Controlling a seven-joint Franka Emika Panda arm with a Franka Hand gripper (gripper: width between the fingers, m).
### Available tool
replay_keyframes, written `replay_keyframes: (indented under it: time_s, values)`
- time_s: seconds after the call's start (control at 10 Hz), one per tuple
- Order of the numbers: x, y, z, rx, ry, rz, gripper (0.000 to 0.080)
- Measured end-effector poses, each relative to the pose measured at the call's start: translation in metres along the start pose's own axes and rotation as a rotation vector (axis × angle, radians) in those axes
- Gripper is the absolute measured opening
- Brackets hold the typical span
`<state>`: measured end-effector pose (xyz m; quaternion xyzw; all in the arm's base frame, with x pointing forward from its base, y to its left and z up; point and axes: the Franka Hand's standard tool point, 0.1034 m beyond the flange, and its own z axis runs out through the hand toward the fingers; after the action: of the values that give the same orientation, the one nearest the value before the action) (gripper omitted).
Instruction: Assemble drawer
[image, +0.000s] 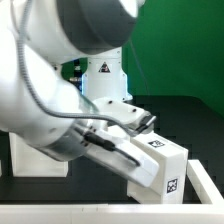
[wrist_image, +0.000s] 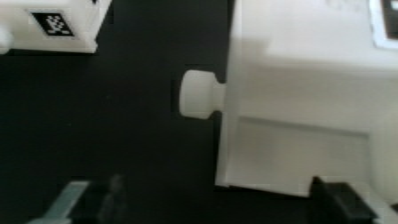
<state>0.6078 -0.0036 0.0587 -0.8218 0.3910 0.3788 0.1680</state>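
Since its fingers stand wide apart and clasp nothing, the gripper (wrist_image: 210, 203) is released, poised over the drawer (wrist_image: 311, 110), probably lining up on the round knob (wrist_image: 196, 93). Beyond, on the black table (wrist_image: 143, 150), a tagged white piece (wrist_image: 50, 25) is cut off and unidentifiable, and in the exterior view the arm (image: 40, 90) hides much of the drawer.

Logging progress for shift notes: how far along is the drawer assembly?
Done: nothing visibly joined yet. In hand: the open gripper hovers over the knobbed white drawer part, gripping nothing. Left: grasping it, then sliding the drawer's parts together.
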Motion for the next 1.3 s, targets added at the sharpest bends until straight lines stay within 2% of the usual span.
replay_keyframes:
  time_s: [0.1,0.2,0.5,0.8,0.9,1.0,1.1,1.2,1.3]
  values:
    - [-0.002,0.003,0.003,0.038,-0.035,0.019,0.0617]
    - [-0.004,0.006,0.007,0.041,-0.037,0.026,0.0617]
    - [-0.026,0.008,0.024,0.026,-0.046,0.030,0.0648]
    - [-0.035,0.001,0.037,0.006,-0.060,0.026,0.0649]
    - [-0.034,0.002,0.036,0.008,-0.059,0.027,0.0638]
    - [-0.034,0.002,0.036,0.009,-0.058,0.028,0.0449]
    - [-0.034,0.002,0.036,0.009,-0.058,0.028,0.0449]
    - [-0.034,0.002,0.036,0.009,-0.058,0.028,0.0255]
    - [-0.034,0.002,0.036,0.009,-0.058,0.028,0.0255]
